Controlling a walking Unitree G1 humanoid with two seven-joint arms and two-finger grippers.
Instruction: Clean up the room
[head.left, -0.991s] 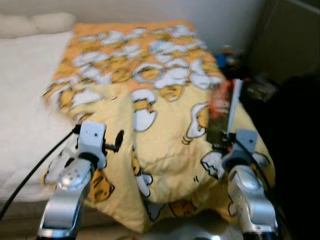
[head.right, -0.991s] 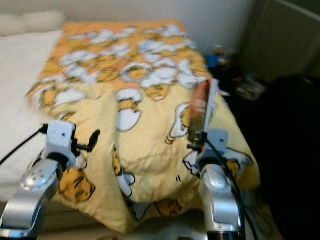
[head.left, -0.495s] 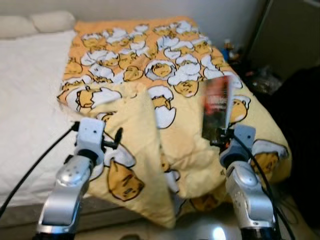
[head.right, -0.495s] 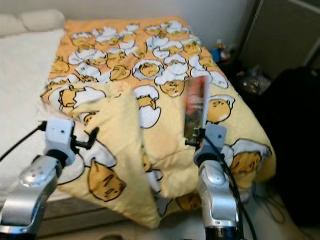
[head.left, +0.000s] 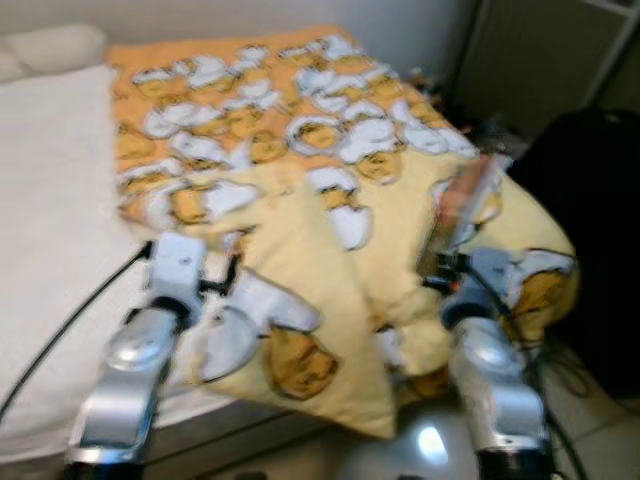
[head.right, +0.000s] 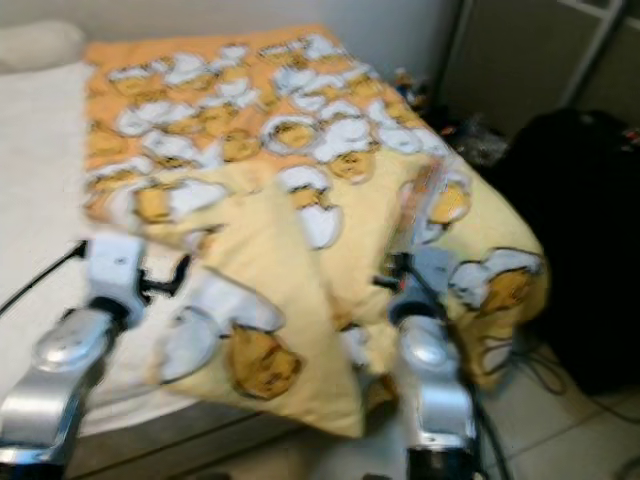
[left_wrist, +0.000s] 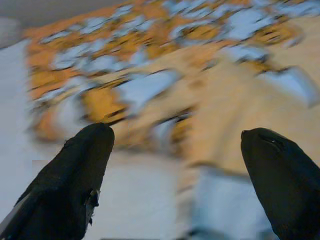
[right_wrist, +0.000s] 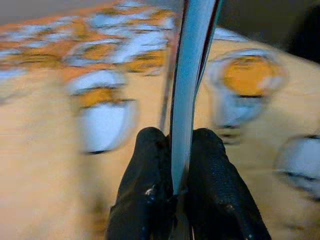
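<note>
My right gripper (right_wrist: 173, 138) is shut on the lower edge of a thin book (right_wrist: 192, 75) with a reddish cover. It holds the book (head.left: 462, 205) upright over the right side of the bed, leaning a little to the right. Under it lies a yellow and orange blanket (head.left: 300, 150) printed with egg cartoon figures, rumpled and folded over at the near corner. My left gripper (left_wrist: 175, 145) is open with nothing between its fingers, and hovers over the blanket's near left edge (head.left: 225, 285). The views are blurred.
A white sheet (head.left: 50, 200) covers the bed's left half, with a pillow (head.left: 50, 45) at the back. A large black object (head.left: 590, 200) stands right of the bed. Small clutter (head.left: 480, 125) lies by the wall. Cables (head.left: 570, 370) trail on the tiled floor.
The camera has swung, so the bed sits further left and more of the floor at right shows. The book stays in my right gripper and now leans more to the right.
</note>
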